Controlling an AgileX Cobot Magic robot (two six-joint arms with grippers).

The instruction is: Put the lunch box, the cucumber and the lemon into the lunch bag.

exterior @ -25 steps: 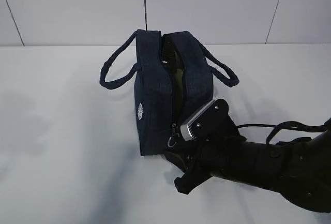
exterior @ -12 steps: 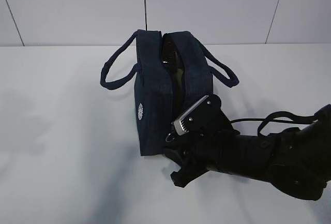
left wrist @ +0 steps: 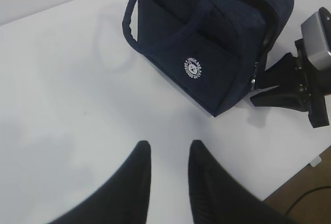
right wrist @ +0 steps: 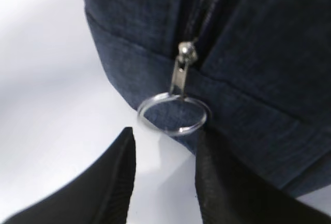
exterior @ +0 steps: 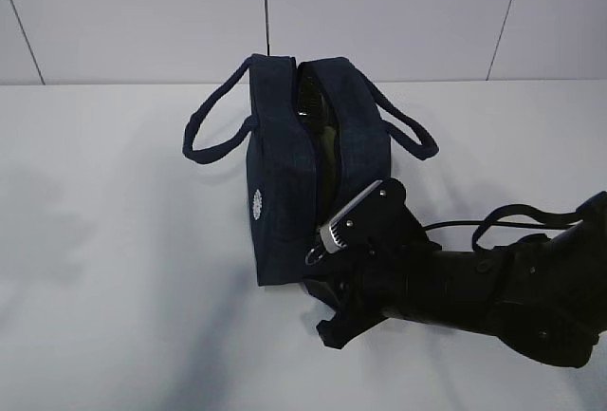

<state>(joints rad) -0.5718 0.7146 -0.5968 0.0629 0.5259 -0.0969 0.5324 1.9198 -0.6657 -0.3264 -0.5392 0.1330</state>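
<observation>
The left gripper (left wrist: 166, 154) hangs over the bare white table (exterior: 104, 240), well away from the bag. Its two dark fingers are a little apart and hold nothing. In the middle stands the blue lunch bag (exterior: 285, 174), upright on the table, with a loop handle sticking out on each side. Its top is unzipped and something dark shows inside. The silver ring (right wrist: 173, 114) of the zipper hangs at the near end. The right gripper (right wrist: 164, 169) is just below the ring, fingers apart, one on each side, not pinching it
</observation>
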